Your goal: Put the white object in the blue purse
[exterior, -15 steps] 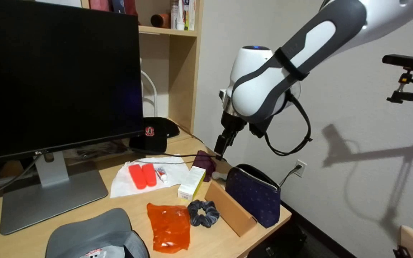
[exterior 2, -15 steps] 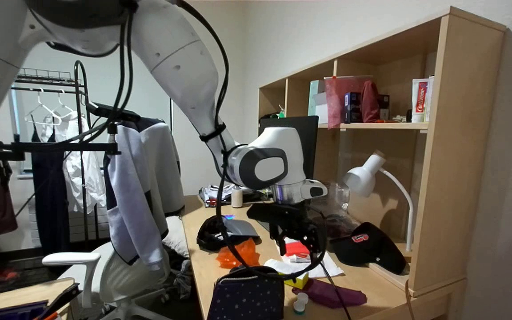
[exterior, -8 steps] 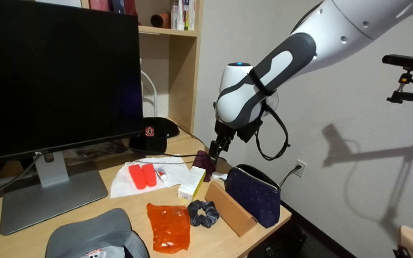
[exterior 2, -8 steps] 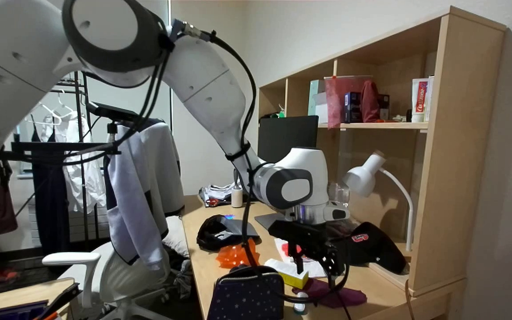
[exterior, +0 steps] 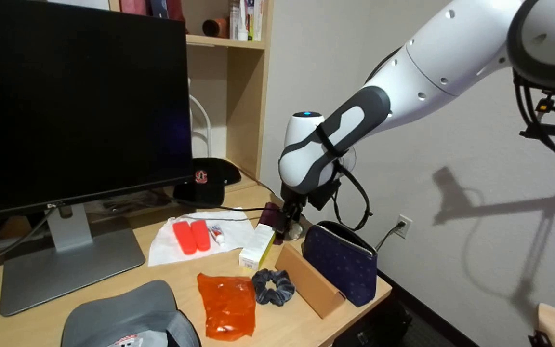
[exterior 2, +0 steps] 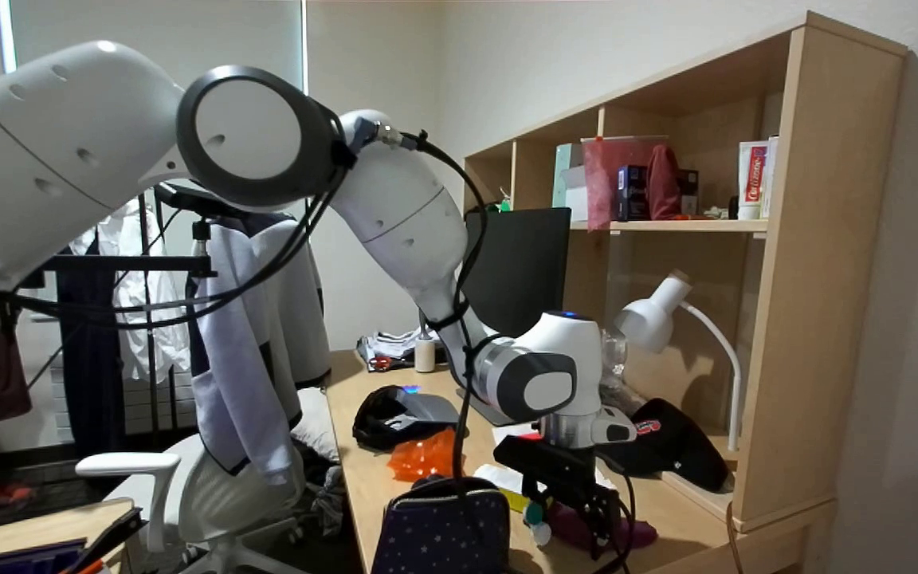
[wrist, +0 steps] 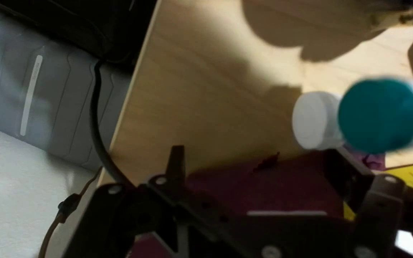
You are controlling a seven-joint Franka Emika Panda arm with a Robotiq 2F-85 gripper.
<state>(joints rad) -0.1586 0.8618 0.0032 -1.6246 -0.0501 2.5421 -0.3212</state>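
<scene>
The white object (wrist: 310,120), a small double-lidded case with a white cap and a teal cap (wrist: 378,114), is blurred in the wrist view. It stands tipped up by the right-hand finger (wrist: 350,168), outside the gap; I cannot tell whether they touch. My gripper (wrist: 256,156) is low over the desk, its fingers wide apart, with nothing gripped between them. In an exterior view the white object (exterior 2: 541,534) appears between the purse and the gripper. The blue purse (exterior: 340,260), navy and starred, stands unzipped at the desk edge, its mouth upward.
Purple cloth (wrist: 264,186) lies beneath the fingers. A white and yellow box (exterior: 258,246) and a cardboard box (exterior: 310,281) are close by. A black cable (wrist: 97,125) hangs over the desk edge. A scrunchie (exterior: 273,287) and an orange bag (exterior: 229,306) lie nearer the front.
The arm has come down toward the purple cloth beside the white object. That object, lying flat earlier, is now tipped up with its teal side showing. The gripper has stayed open.
</scene>
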